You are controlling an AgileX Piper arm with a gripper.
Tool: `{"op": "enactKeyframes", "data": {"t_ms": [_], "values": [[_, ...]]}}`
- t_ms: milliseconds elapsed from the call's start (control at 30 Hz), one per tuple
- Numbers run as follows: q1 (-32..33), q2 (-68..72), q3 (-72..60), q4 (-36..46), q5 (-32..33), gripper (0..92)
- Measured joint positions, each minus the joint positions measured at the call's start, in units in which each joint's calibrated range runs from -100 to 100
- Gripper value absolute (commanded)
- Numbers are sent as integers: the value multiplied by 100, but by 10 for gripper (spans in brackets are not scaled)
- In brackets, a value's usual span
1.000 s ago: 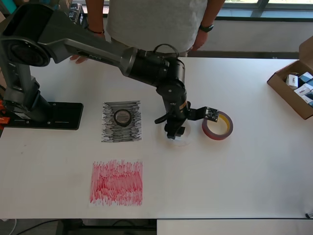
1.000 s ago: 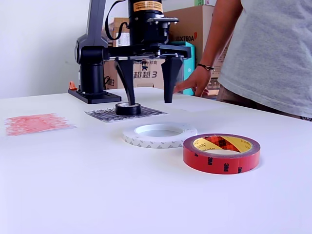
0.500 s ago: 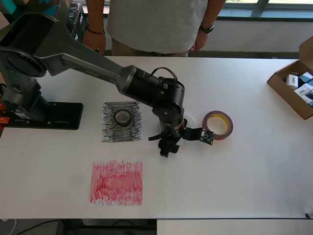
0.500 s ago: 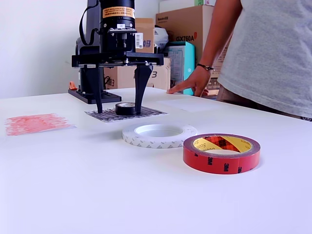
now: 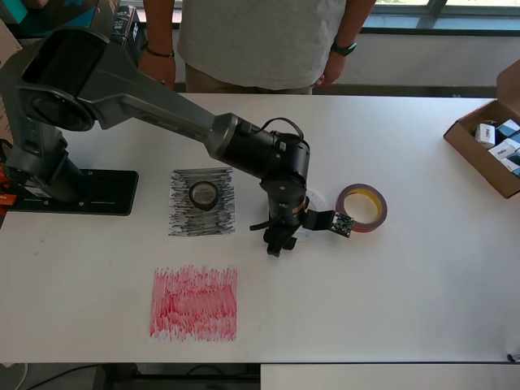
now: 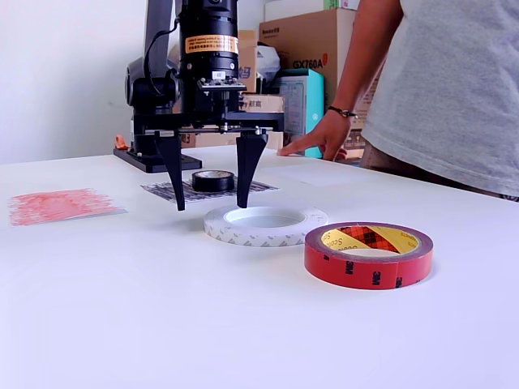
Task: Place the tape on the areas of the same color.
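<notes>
The white tape (image 6: 265, 224) lay flat on the white table (image 6: 162, 324), hole upward, just beside the red tape (image 6: 368, 255). The claw (image 6: 209, 174) hung spread wide over its near rim, gripping nothing. The black tape (image 5: 203, 194) sat on the black-scribbled sheet (image 5: 203, 202) (the arm hid the white roll from above). Boxes (image 6: 304, 49) stood behind.

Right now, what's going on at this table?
A Piper arm is sorting tape rolls onto colour-matched sheets. The small black roll already sits on the black-scribbled sheet. The tool hangs open, one finger over the white roll, the other outside its rim. The red roll lies beside it, untouched, and the red-scribbled sheet holds nothing. A person stands at the far edge.
</notes>
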Motion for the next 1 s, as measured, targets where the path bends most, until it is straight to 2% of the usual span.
{"op": "enactKeyframes", "data": {"t_ms": [433,500,567,633,833,867,933,1000], "values": [[0,255,0,0,0,716],[0,241,0,0,0,694],[0,241,0,0,0,626],[0,241,0,0,-11,520],[-72,241,0,0,-2,44],[-83,241,0,0,-2,0],[-90,241,0,0,-2,26],[-90,241,0,0,-2,1]]}}
